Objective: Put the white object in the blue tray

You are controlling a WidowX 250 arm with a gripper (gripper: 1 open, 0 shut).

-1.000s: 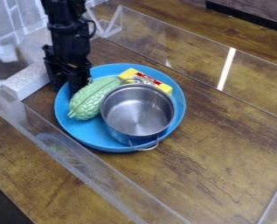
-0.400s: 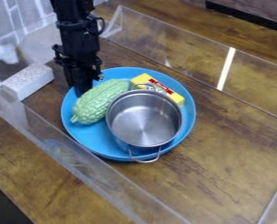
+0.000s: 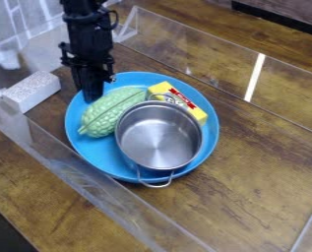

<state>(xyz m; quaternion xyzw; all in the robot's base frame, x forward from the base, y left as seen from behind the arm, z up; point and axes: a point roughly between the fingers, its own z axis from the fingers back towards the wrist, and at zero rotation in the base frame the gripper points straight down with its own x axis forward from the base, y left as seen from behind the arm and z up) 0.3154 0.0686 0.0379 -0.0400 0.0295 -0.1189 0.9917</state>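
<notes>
The gripper (image 3: 90, 92) hangs straight down over the left rim of the blue tray (image 3: 205, 148), jaws pinched together, seemingly on that rim rather than on the target, though the exact contact is hard to make out. The white object (image 3: 31, 91) sits outside the tray near the table's left edge, beside the clear wall. Inside the tray, the green knobbly oval (image 3: 108, 110), steel pot (image 3: 158, 141) and yellow box (image 3: 171, 94) crowd the floor, leaving little room to set the block down.
</notes>
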